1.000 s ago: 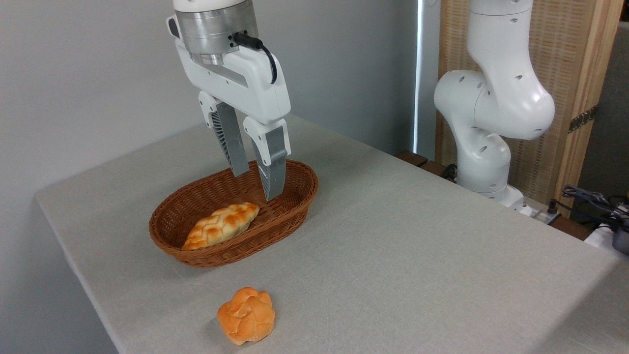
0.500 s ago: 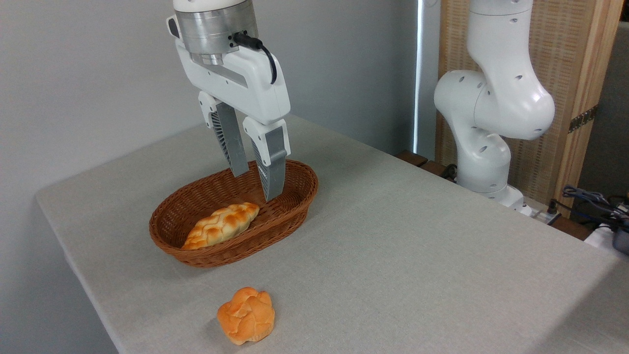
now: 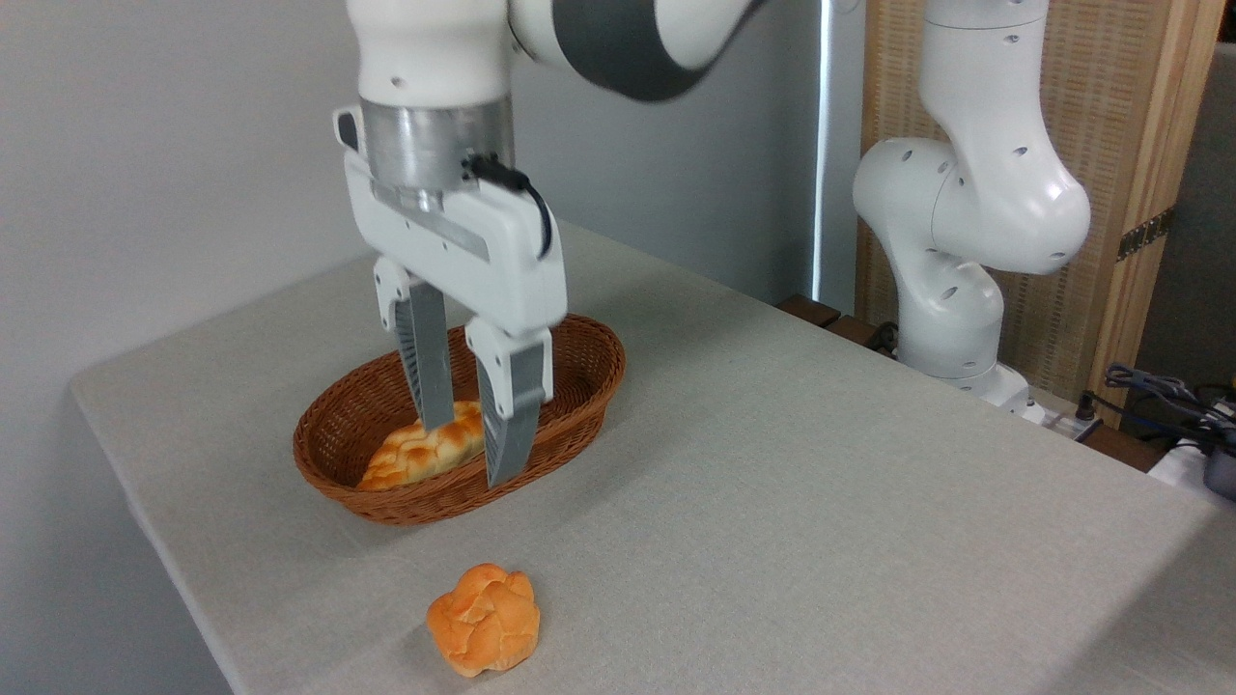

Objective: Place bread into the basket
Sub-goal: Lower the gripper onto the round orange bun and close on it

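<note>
The bread (image 3: pixel 484 619), a small orange-golden knotted bun, lies on the table near its front edge. Behind it stands the oval brown wicker basket (image 3: pixel 585 373), which holds a paler braided loaf (image 3: pixel 425 450). My gripper (image 3: pixel 468 454) hangs open in the air in front of the basket's near side, with nothing between its grey fingers. It is well above and behind the bun and partly hides the loaf.
The grey cloth-covered table (image 3: pixel 772 502) drops off at the front left, close to the bun. The robot's white base (image 3: pixel 966 241) stands at the right rear, with cables (image 3: pixel 1168 396) at the far right.
My gripper has come down and moved forward toward the front of the table. It stays open. Bun and loaf have not moved.
</note>
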`<control>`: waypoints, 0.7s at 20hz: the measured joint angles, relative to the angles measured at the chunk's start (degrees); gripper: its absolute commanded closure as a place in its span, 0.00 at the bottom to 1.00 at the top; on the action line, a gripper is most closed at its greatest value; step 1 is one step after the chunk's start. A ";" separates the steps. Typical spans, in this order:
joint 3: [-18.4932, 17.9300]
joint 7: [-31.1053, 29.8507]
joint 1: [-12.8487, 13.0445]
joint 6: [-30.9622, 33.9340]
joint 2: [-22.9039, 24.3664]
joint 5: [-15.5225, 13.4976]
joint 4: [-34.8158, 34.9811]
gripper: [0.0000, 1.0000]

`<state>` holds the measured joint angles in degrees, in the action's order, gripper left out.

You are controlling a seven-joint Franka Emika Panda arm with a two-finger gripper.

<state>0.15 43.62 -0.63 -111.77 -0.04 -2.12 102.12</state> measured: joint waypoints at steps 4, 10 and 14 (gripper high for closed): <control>-0.15 0.03 -0.20 -11.46 0.27 0.00 5.98 0.00; -0.15 0.77 -0.21 -24.88 0.06 1.42 15.44 0.00; -0.14 0.82 -0.20 -27.91 -0.22 7.35 18.64 0.00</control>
<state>0.01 44.44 -0.82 -139.68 -0.26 5.23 120.76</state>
